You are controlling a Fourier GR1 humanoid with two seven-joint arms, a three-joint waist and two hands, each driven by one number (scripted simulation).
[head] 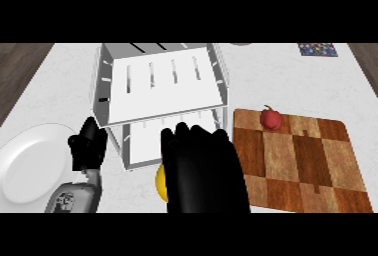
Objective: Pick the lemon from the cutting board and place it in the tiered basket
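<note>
The right robot hand (201,165) was clasped over the lemon (159,184), hiding all but a yellow edge. It held the fruit off the cutting board (295,165), just before the lower shelf of the tiered basket (159,80), probably to set it inside. The left robot hand (88,147) rested open beside the plate (29,165).

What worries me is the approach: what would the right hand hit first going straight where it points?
Probably the tiered basket, lower tier: the right hand, holding the lemon, points at its front rim; depth unclear.
</note>
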